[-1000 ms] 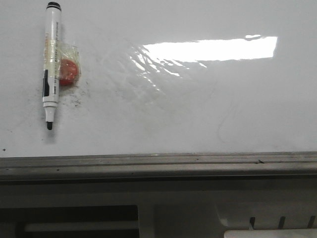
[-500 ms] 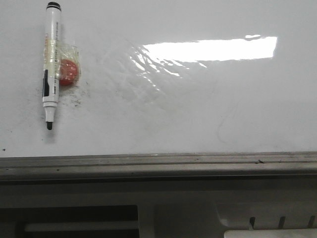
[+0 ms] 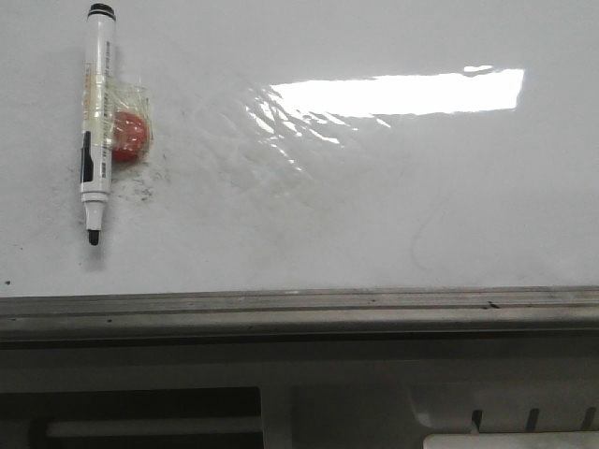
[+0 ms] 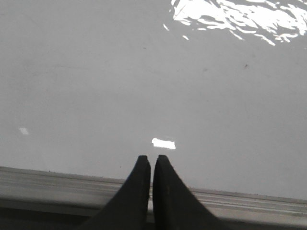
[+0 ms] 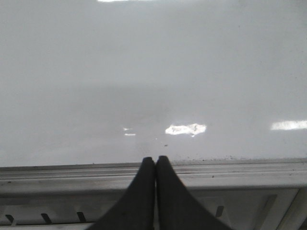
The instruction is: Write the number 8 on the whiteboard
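On the whiteboard point(image 3: 393, 187), no number 8 is drawn; only faint smudges and a bright glare show. At its left side a marker point(image 3: 95, 122) lies uncapped, tip toward the grey edge rail point(image 3: 299, 304), with clear tape and a red lump point(image 3: 129, 134) fixed to its barrel, probably as a grasping aid. Its label is too small to read. Both arms sit back at the rail: the left gripper point(image 4: 151, 162) has its fingers nearly together on nothing, and the right gripper point(image 5: 155, 162) is pressed together, also empty. Judged so, writing has not begun.
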{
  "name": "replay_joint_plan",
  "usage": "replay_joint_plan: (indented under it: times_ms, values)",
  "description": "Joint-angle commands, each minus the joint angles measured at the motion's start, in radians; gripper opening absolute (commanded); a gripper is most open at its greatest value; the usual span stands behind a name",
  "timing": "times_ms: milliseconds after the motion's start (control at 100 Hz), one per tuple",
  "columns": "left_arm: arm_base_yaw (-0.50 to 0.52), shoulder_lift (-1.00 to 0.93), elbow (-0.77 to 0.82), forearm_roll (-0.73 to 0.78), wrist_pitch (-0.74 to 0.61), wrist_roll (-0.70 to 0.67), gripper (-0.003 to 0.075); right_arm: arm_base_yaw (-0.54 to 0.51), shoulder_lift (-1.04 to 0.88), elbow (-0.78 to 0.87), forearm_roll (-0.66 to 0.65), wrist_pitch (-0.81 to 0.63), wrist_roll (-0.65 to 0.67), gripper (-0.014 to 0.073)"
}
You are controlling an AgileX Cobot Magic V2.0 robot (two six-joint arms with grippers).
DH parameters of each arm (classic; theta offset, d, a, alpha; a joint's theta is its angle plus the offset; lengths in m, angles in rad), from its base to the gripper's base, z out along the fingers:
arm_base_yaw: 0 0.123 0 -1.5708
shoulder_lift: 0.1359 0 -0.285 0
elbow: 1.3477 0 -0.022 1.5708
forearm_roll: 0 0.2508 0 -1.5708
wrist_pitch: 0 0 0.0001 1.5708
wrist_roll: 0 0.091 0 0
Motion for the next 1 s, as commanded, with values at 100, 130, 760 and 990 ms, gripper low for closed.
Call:
replay_joint_plan:
  times_ms: [100,130,760,990]
  values:
    - [-0.003,-0.032,0.030,-0.004,-0.116,-0.004,-0.0020,0.000,-0.022,0.013,-0.011,-0.124,0.000,-0.0064]
    - [-0.003,-0.032,0.030,-0.004,-0.121,-0.004,-0.0020,0.000,-0.022,0.013,-0.011,-0.139,0.000,-0.0064]
    - [-0.003,-0.030,0.000,-0.042,-0.257,-0.006,-0.0021,0.000,-0.013,-0.057,0.136,-0.222,0.023,-0.0063]
    - [-0.003,-0.012,-0.148,0.019,-0.111,-0.004,-0.0021,0.000,0.092,-0.204,0.139,-0.087,0.015,-0.0063]
